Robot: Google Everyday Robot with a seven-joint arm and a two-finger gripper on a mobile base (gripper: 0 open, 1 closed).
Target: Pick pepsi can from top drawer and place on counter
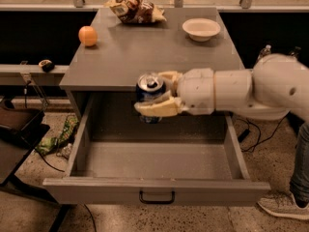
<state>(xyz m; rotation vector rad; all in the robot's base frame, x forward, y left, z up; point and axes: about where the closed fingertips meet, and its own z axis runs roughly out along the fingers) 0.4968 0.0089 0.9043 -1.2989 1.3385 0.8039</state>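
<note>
Dark-blue pepsi can (149, 94): cylindrical metal drink can with a silver top, upright, held in the air above the open drawer, clear of its floor. In this view its top overlaps the counter's front edge.
Gripper (151, 94): cream-coloured, two-fingered, at the end of the arm, just in front of the counter's front edge. The jaws pinch the pepsi can, one finger (168, 76) by its top rim and the other across its lower body.
Arm (241, 91): thick white jointed limb, reaching in from the right, level with the counter edge.
Top drawer (154, 186): wide, shallow grey drawer, pulled fully out, with a grey floor.
Drawer handle (157, 197): small dark metal loop at the centre of the front panel.
Counter (145, 52): flat, smooth grey cabinet top.
Orange ball (88, 36): round, near the counter's back left corner.
Snack bag (136, 9): crumpled brown and yellow packet at the back edge, centre.
White bowl (201, 29): shallow and round, back right, well apart from the ball.
Shoe (285, 208): pale sneaker on the speckled floor, right of the drawer.
</note>
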